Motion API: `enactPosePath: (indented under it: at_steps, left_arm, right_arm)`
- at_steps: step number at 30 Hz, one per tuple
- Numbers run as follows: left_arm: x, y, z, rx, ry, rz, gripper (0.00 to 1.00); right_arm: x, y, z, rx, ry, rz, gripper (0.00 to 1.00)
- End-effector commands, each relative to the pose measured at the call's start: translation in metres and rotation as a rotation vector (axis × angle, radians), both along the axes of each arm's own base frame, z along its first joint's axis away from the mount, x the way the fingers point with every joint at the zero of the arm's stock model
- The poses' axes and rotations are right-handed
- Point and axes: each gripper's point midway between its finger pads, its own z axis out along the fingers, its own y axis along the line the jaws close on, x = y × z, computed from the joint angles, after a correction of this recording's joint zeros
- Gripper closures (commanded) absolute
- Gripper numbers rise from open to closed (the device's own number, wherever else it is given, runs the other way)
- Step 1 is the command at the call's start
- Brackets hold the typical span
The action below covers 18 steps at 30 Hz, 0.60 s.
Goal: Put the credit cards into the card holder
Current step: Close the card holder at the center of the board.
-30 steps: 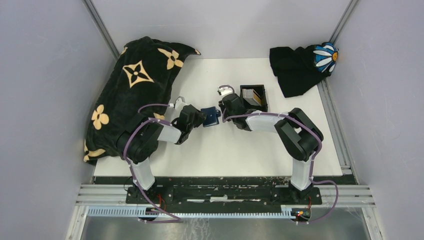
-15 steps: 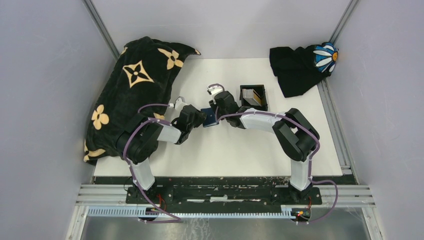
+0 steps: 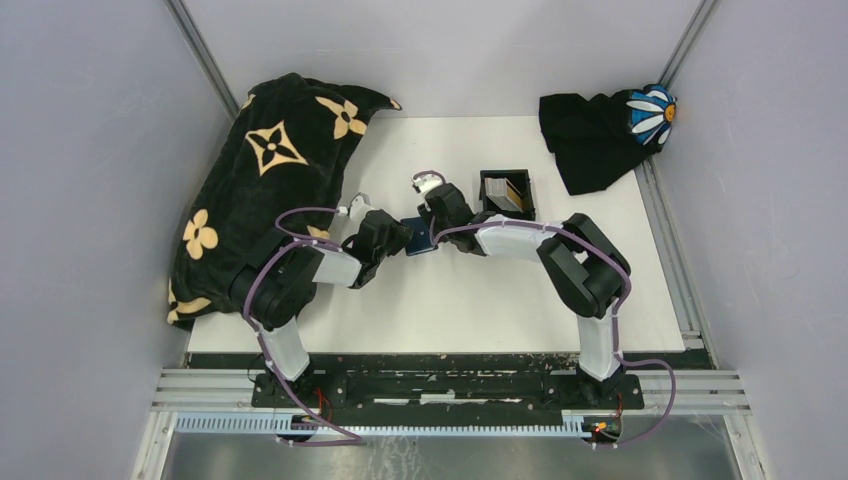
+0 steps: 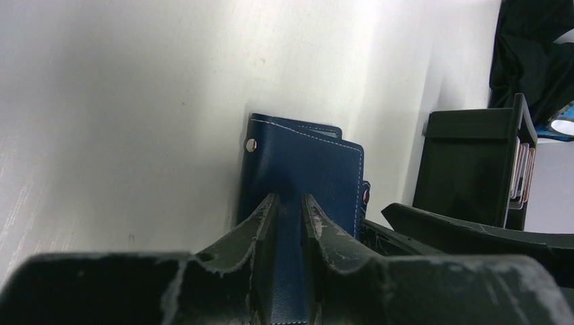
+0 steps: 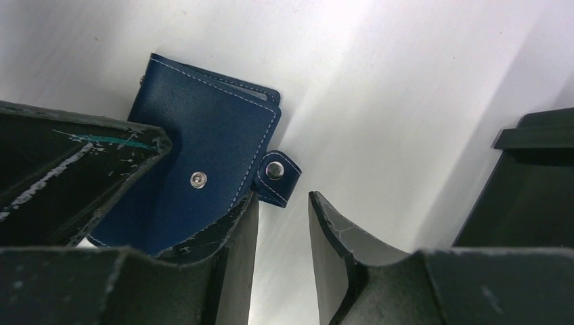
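At mid-frame of the top view, one navy-blue stitched folding wallet [image 3: 421, 236] lies on the white desk [image 3: 450, 300] between grey walls. The left hand [image 4: 290, 206] rests on top of it, fingers slightly parted. Beside its snap tab, the right hand [image 5: 283, 213] hovers with fingers parted, grasping nothing. To its right, one black plastic tray [image 3: 506, 174] holds upright tan and whitish cards [image 3: 511, 193], their count unclear. Two black cloths lie in the corners: a flowered cloth [image 3: 260, 190] upper left and a daisy cloth [image 3: 590, 140] upper right.

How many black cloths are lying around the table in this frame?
2. A large black cloth with tan flowers covers the left side of the table; a smaller black cloth with a blue-and-white daisy lies at the far right corner. No others show.
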Motion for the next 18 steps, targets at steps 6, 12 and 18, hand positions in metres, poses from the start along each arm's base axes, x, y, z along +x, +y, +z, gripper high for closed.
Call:
enactPosePath:
  at_steps: [6,12,18]
  left_arm:
    - [-0.048,0.025,-0.057,0.173,0.214,-0.065,0.71]
    - [-0.047,0.023,-0.054,0.164,0.206,-0.071,0.70]
    - [-0.047,0.025,-0.051,0.170,0.199,-0.070,0.68]
  right_arm:
    - [0.010,0.005,0.004,-0.024,-0.031,0.000,0.60]
    - [0.017,0.012,0.008,-0.019,-0.046,0.013,0.61]
    - [0.025,0.018,0.011,-0.022,-0.053,0.015,0.72]
